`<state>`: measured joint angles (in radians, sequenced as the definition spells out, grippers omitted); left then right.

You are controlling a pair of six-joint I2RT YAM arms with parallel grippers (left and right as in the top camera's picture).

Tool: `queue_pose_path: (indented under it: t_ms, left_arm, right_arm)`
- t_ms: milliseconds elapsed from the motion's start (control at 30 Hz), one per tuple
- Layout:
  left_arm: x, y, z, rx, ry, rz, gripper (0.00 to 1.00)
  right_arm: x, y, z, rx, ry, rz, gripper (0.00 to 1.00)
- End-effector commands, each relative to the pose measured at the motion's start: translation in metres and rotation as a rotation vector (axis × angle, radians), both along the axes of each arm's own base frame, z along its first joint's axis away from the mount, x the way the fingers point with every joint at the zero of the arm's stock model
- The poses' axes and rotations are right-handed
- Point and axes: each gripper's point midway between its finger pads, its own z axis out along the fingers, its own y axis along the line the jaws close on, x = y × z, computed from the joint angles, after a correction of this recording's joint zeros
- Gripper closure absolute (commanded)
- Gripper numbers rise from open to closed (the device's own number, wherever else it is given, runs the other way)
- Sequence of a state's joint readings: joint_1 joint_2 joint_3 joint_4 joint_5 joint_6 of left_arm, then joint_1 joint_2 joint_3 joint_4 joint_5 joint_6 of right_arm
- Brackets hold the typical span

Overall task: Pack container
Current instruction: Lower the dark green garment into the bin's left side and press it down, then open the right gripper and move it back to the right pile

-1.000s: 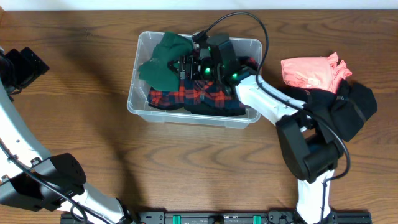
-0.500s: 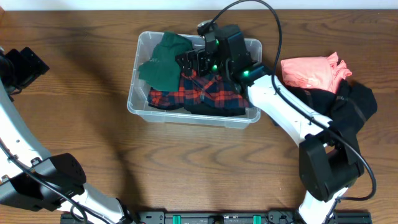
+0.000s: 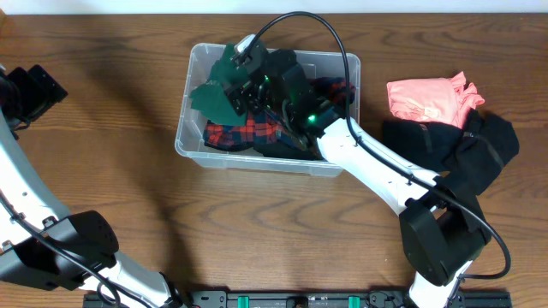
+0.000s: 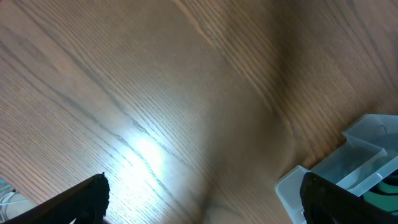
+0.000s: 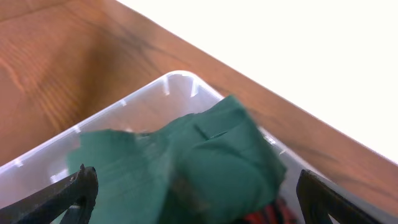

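Your right gripper (image 5: 199, 190) has its fingers (image 5: 84, 186) spread wide, 1 dark tip at each lower corner of the wrist view. The green cloth (image 5: 205, 155) fills the gap between them. It's soft, matte and crumpled into loose folds. The tips aren't closed on it, and I can't tell if either 1 actually touches it.

Your left gripper (image 4: 211, 199) is just as wide, with 2 dark tips low in its view. There's nothing between them but the table (image 4: 155, 93), brown wood with a long streaky grain and a bright glare patch. From overhead it hangs at the far left, well apart from the container.

The container (image 3: 257, 164) sits mid-table toward the far edge. It's a clear plastic rectangle with rounded corners and a thick rim, and the right gripper is over its left half. The green cloth is bunched at the left end, up against the far wall. A plaid cloth (image 3: 248, 134), red and navy checks, lies rumpled along the near side.

Off to the right on the table, apart from the container, are 2 more pieces. 1 is a pink cloth (image 3: 424, 98), folded with a ragged right edge. The other is a black cloth (image 3: 467, 141), a bigger, lumpier heap touching the pink cloth's near edge.
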<state>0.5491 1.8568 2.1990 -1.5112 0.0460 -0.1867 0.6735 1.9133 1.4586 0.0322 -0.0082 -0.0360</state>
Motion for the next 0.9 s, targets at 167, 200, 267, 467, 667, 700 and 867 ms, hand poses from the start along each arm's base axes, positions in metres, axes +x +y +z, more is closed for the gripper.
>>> queue_pose_path:
  t_ms: [167,200,267,467,667,700,867]
  left_arm:
    - [-0.001,0.001,-0.002,-0.006,0.007,0.012,0.02]
    - [-0.001,0.001,-0.002,-0.006,0.007,0.012,0.02]
    - [-0.001,0.001,-0.002,-0.006,0.007,0.012,0.02]
    - [-0.001,0.001,-0.002,-0.006,0.007,0.012,0.02]
    - [-0.001,0.001,-0.002,-0.006,0.007,0.012,0.02]
    - [-0.001,0.001,-0.002,-0.006,0.007,0.012,0.02]
    - [-0.001,0.001,-0.002,-0.006,0.007,0.012,0.02]
  right_arm:
    - [0.011,0.018,-0.019,-0.012,-0.051,0.070,0.01]
    - [0.012,0.019,-0.024,-0.013,-0.047,0.071,0.01]
    - [0.014,0.021,-0.036,-0.020,-0.036,0.072,0.01]
    - [0.017,0.023,-0.063,-0.045,0.001,0.072,0.01]
    - [0.014,0.027,-0.099,-0.059,0.066,0.089,0.01]
    - [0.014,0.027,-0.107,-0.065,0.079,0.087,0.01]
    - [0.013,0.026,-0.134,-0.080,0.128,0.078,0.01]
